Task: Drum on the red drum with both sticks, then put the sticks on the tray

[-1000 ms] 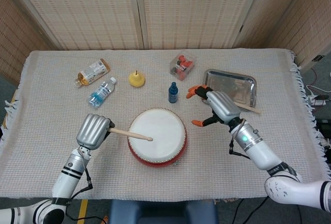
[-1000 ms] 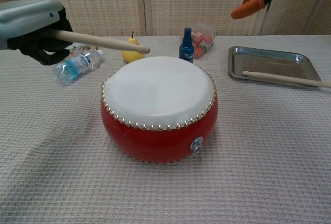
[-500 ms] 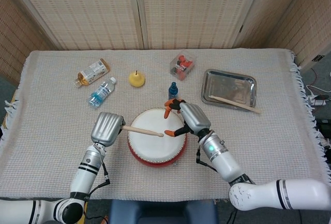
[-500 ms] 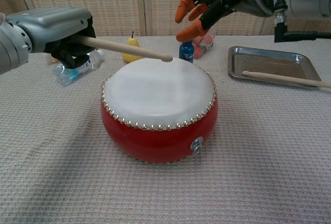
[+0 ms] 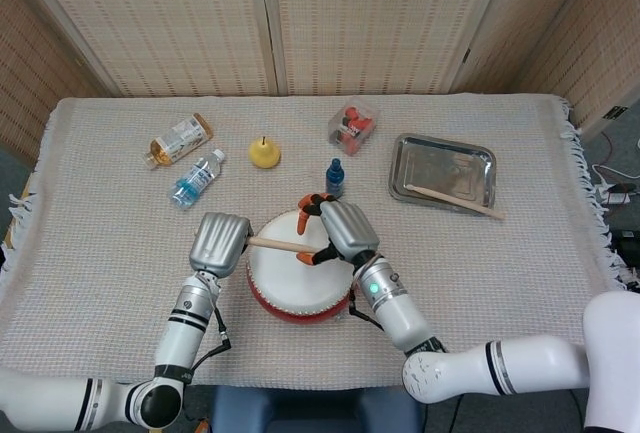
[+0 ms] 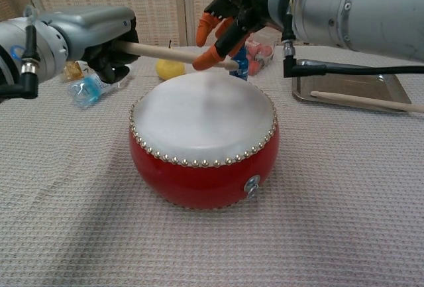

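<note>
Both hands have been brought in over the red drum (image 5: pixel 300 278) since a second ago. One stick (image 6: pixel 175 54) is gripped by the left hand (image 5: pixel 219 244) and held level above the drumhead. The right hand (image 6: pixel 242 8) was up by the tray (image 5: pixel 443 170) earlier; now it's spread over the far side of the skin, fingers (image 6: pixel 211 55) apart, nothing held, one tip right at that stick's end. Plenty of bare cloth (image 5: pixel 100 253) is left along the near edge and both sides of the drum. The second stick (image 5: pixel 455 200) is lying in the tray, its end poking past the right rim. Red pieces are kept in a clear box (image 5: pixel 353 125) behind.
</note>
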{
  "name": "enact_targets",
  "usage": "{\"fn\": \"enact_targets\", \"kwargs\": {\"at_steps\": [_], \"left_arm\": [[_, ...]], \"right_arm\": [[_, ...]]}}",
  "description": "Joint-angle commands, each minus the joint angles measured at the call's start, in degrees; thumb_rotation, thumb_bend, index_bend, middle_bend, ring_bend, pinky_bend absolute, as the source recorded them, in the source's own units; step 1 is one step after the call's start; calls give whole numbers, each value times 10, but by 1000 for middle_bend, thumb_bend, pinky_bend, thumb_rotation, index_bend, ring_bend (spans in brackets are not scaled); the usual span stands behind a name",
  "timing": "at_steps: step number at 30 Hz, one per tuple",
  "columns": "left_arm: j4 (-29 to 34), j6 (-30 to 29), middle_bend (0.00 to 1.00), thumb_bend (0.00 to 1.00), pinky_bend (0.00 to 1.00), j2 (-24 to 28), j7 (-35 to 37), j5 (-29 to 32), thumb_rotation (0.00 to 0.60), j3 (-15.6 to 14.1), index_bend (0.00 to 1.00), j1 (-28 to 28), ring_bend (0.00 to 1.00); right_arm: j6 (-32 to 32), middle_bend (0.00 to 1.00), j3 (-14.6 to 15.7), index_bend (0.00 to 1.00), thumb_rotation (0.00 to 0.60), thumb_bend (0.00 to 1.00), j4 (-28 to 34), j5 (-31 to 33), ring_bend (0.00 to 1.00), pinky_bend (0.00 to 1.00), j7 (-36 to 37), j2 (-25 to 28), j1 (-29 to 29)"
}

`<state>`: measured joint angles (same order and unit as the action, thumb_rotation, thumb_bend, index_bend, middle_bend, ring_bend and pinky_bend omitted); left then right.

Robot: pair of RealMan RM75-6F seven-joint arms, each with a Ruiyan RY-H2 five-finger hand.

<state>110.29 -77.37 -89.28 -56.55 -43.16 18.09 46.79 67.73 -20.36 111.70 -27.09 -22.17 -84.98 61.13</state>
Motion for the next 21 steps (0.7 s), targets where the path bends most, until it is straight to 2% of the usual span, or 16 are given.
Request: {"fn": "enact_targets", "kwargs": {"at_steps": [1, 10, 21], "left_arm": [[-2, -9, 1000, 806, 1000, -10, -7, 12, 600, 5, 1000, 10, 1000], [9, -31, 1000, 806, 1000, -27, -32, 36, 600, 3, 1000, 34, 1000], [10, -51, 1000, 806, 1000, -43, -48, 49, 600, 0, 1000, 56, 1000]], "right_arm": [[6, 237, -5, 558, 600, 156, -8, 3, 168, 332, -9, -11, 6], [13, 241, -14, 574, 600, 164, -28, 7, 168, 332, -22, -39, 13], [10, 247, -19, 582, 600, 265, -34, 12, 170, 331, -33, -52, 13]]}}
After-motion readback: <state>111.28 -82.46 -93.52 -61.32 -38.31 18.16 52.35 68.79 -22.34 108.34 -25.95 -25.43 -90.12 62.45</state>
